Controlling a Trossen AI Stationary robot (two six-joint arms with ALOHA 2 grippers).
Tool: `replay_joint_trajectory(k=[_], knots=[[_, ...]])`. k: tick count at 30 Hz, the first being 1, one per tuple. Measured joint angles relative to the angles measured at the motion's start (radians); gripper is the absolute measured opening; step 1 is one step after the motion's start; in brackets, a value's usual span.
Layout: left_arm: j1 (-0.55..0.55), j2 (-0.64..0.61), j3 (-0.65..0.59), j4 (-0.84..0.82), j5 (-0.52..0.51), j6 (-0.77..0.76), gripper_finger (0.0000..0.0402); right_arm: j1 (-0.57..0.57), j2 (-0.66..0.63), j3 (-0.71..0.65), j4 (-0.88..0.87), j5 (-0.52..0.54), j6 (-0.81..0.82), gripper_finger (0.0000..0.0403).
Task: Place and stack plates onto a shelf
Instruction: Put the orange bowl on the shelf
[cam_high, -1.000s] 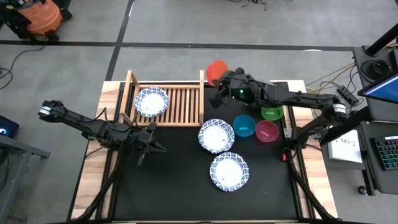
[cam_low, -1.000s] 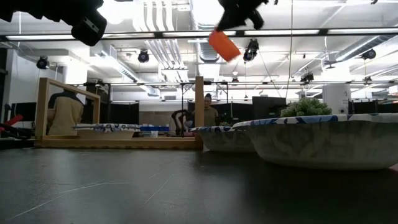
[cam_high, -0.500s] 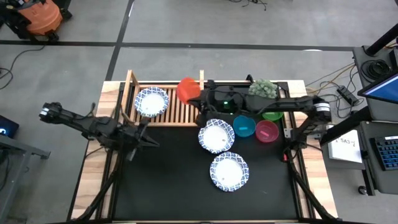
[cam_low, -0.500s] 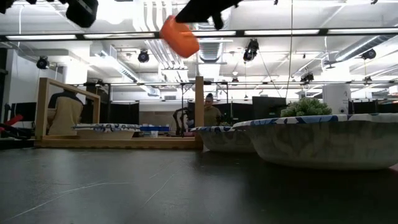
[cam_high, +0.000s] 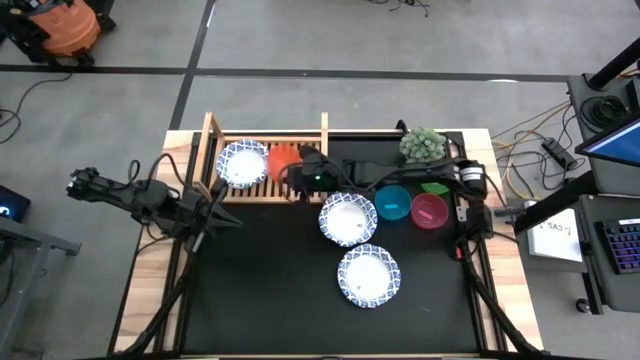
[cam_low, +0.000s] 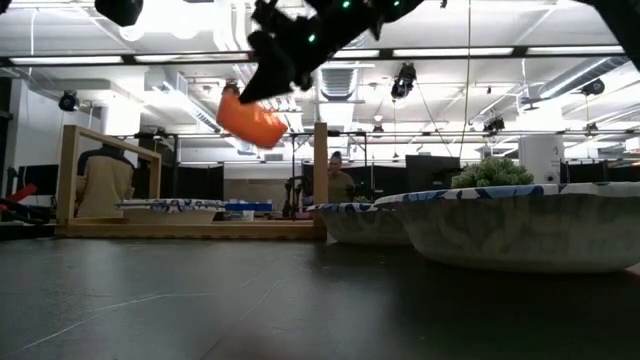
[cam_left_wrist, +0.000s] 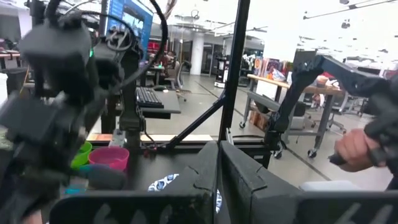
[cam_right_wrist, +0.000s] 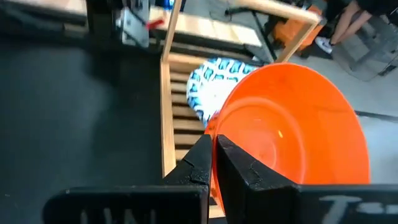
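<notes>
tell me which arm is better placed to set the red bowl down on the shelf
Right. The right gripper already holds the red bowl in the air above the shelf, beside the plate there. The left gripper waits off the shelf's front-left corner, holding nothing.

The right arm stretches far left across the table's far side, its right gripper (cam_high: 297, 172) raised and pinched closed. The left arm is held raised at the left edge, its left gripper (cam_high: 212, 217) closed.

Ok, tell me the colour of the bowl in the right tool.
Orange bowl; right wrist view shows it best.
</notes>
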Motion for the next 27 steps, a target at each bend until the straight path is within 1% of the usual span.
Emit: replay_joint_trajectory(k=[5, 7, 8, 11, 14, 18, 22, 24, 27], knots=[[0.0, -0.001, -0.001, 0.001, 0.0, 0.003, 0.0, -0.002, 0.088, 0.06, -0.045, 0.002, -0.021, 0.0009], [0.0, 0.0, -0.001, 0.002, 0.0, 0.003, 0.0, -0.006, 0.119, 0.068, -0.054, 0.02, -0.032, 0.0009], [0.0, 0.0, -0.001, 0.002, 0.0, 0.003, 0.0, -0.007, 0.135, 0.071, -0.049, 0.045, -0.038, 0.0009], [0.0, 0.0, -0.001, 0.003, 0.0, 0.003, 0.0, -0.014, 0.175, 0.079, -0.052, 0.164, -0.052, 0.0009], [0.0, 0.0, -0.001, 0.003, -0.001, 0.003, 0.0, -0.023, 0.209, 0.088, -0.048, 0.212, -0.059, 0.0009], [0.0, 0.0, -0.001, 0.003, -0.001, 0.003, 0.0, -0.035, 0.241, 0.096, -0.046, 0.21, -0.047, 0.0009], [0.0, 0.001, -0.002, 0.004, -0.034, 0.003, 0.0, -0.049, 0.245, 0.096, -0.043, 0.201, -0.016, 0.0011], [0.0, 0.002, -0.002, 0.004, -0.045, 0.003, 0.0, -0.057, 0.245, 0.096, -0.042, 0.192, -0.006, 0.002], [0.0, 0.002, -0.003, 0.005, -0.051, 0.003, 0.0, -0.066, 0.245, 0.096, -0.043, 0.175, 0.022, 0.0044]])
